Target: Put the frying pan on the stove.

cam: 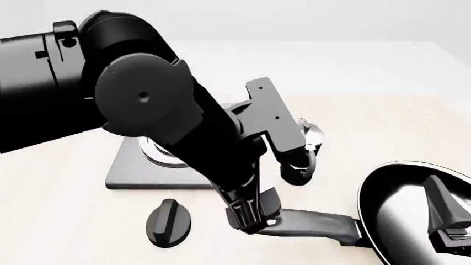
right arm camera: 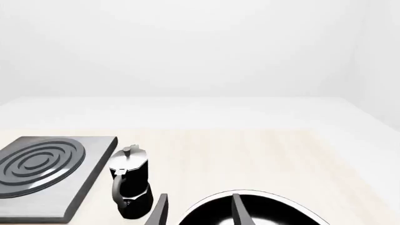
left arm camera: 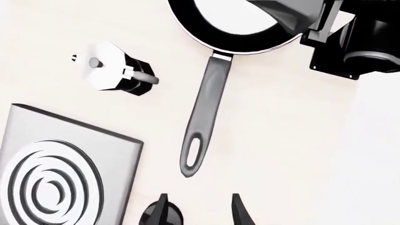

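Observation:
The frying pan (cam: 405,204) lies on the table at the front right, its long grey handle (cam: 312,225) pointing left. In the left wrist view the handle (left arm camera: 209,103) ends in a loop hole just short of my left gripper (left arm camera: 200,210), which is open and empty with one finger on each side of the handle's line. In the front view the left gripper (cam: 250,216) hangs over the handle's end. My right gripper (right arm camera: 200,213) is open and empty above the pan's bowl (right arm camera: 262,211). The stove (cam: 136,168) lies at the middle left, partly hidden by the left arm.
A black-and-silver moka pot (right arm camera: 131,183) stands between the stove (right arm camera: 44,164) and the pan. A small black oval knob (cam: 169,221) lies in front of the stove, left of the handle's end. The left arm (cam: 147,105) crosses over the stove.

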Available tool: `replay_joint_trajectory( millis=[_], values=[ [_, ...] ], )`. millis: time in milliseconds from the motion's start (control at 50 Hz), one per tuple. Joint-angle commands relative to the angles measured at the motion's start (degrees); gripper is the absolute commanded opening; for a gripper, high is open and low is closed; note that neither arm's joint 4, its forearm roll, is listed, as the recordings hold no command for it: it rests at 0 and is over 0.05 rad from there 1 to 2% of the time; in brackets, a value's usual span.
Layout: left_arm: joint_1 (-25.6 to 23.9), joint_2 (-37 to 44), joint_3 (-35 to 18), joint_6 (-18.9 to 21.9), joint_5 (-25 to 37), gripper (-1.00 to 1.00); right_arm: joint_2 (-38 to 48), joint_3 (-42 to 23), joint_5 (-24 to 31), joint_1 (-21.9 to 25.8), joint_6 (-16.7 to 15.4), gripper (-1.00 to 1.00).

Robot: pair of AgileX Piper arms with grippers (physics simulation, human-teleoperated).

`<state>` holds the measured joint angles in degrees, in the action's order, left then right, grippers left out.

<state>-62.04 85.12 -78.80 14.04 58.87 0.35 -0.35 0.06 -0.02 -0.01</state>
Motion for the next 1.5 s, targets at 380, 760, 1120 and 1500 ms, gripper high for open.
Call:
replay_joint_trajectory(
  millis=[380, 760, 1120, 1500],
  values=[
    [-2.0, 4.4, 3.6, -1.6, -8.2, 1.00, 0.0, 0.0, 0.0, 0.0, 0.0, 1.00],
    [-2.2, 7.7, 3.3, -1.4, -10.7, 1.00, 0.0, 0.0, 0.0, 0.0, 0.0, 1.00],
    [-0.9, 10.5, 2.3, -0.4, -12.7, 1.00, 0.0, 0.0, 0.0, 0.0, 0.0, 1.00],
    [0.7, 15.8, -1.9, 1.1, -13.9, 1.00, 0.0, 0.0, 0.0, 0.0, 0.0, 1.00]
  ],
)
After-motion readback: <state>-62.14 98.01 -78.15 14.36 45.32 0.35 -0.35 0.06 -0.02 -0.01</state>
